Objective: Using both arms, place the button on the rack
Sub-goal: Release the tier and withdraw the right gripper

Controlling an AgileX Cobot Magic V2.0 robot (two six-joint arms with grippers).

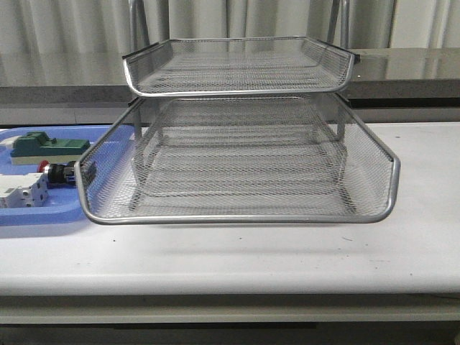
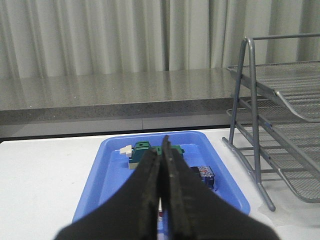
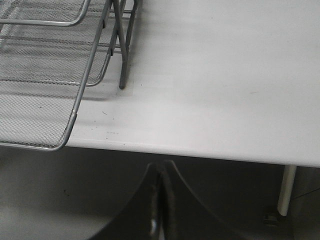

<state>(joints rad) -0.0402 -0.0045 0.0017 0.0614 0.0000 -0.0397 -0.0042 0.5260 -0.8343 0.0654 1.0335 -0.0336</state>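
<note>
The button (image 1: 59, 172) lies in the blue tray (image 1: 43, 215) at the table's left, its red head to the left, beside the rack's front left corner. The silver wire-mesh rack (image 1: 237, 154) stands mid-table. In the left wrist view my left gripper (image 2: 160, 147) is shut and empty above the blue tray (image 2: 112, 165). The button's blue rear block (image 2: 205, 173) shows just beside the fingers, and its red head is hidden behind them. My right gripper (image 3: 161, 164) is shut and empty, well above the level of the table top, right of the rack (image 3: 45, 75). Neither gripper shows in the front view.
The blue tray also holds a green-topped block (image 1: 44, 146) and a white circuit breaker (image 1: 23, 192). The green block (image 2: 145, 152) lies past my left fingertips. A grey counter (image 1: 402, 68) and curtains run behind the table. The rack's frame leg (image 2: 252, 125) stands right of the tray.
</note>
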